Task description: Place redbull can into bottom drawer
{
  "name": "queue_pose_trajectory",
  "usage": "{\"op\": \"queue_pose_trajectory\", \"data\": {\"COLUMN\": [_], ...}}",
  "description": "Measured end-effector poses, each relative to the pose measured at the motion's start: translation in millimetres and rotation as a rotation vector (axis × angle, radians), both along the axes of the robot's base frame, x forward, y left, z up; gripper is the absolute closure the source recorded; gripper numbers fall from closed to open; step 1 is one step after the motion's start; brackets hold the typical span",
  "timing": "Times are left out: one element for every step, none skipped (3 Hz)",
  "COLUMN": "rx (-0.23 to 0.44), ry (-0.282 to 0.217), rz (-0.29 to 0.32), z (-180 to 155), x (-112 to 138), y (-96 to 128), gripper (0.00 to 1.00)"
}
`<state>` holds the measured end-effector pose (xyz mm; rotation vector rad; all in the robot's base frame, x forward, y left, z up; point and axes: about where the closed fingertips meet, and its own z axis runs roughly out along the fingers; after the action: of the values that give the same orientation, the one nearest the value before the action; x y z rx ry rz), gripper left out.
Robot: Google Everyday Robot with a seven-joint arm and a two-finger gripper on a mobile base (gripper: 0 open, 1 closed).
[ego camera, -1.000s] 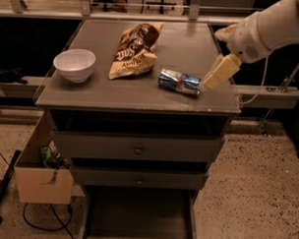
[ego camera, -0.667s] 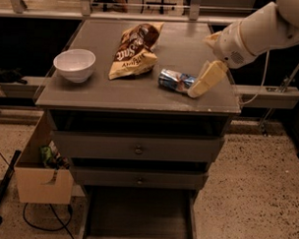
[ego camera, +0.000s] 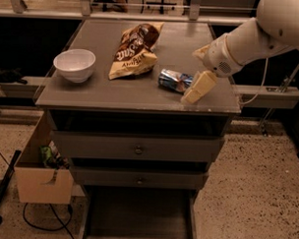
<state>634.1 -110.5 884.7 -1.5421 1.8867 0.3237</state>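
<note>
**Hovering beside the can, gripper stood open at the cabinet's right edge**

The redbull can (ego camera: 174, 80) lay on its side on the grey cabinet top (ego camera: 116, 96), right of centre, with its blue and silver panels facing up. It sat just right of the brown-and-yellow chip bag (ego camera: 134, 52), which sprawled across the middle of the surface. A white bowl (ego camera: 74, 64) stood upright well to the left, apart from both.

The gripper (ego camera: 193, 76) hung at the can's right end, low over the front right part of the top. Its jaws were spread wide and gripped nothing. One long cream finger (ego camera: 200, 87) slanted down towards the surface, right against the can's near end; whether it actually touched the metal could not be told. The other finger (ego camera: 200, 51) showed only as a short cream tip behind and above the can. The white arm (ego camera: 263, 32) reached in from the upper right.

Below the top, two grey drawers with small round knobs, the upper (ego camera: 138, 149) and the middle one (ego camera: 139, 180), sat nearly closed, each with a dark gap above it. The bottom drawer (ego camera: 136, 217) stood pulled out towards the camera, its dark flat floor bare where it showed.

A cardboard box (ego camera: 41, 181) rested on the speckled floor (ego camera: 255, 194) against the cabinet's left side, with some small green item inside it. A black cable (ego camera: 35, 221) curled on the ground in front of the box.
</note>
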Motion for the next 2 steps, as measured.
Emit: {"op": "queue_pose_trajectory", "data": {"rx": [-0.006, -0.003], "ry": [0.019, 0.031], "rz": [-0.014, -0.019], "z": [-11.3, -17.7], "x": [29.5, 49.7], "y": [-7.9, -8.4], "gripper": [0.00, 0.00]}}
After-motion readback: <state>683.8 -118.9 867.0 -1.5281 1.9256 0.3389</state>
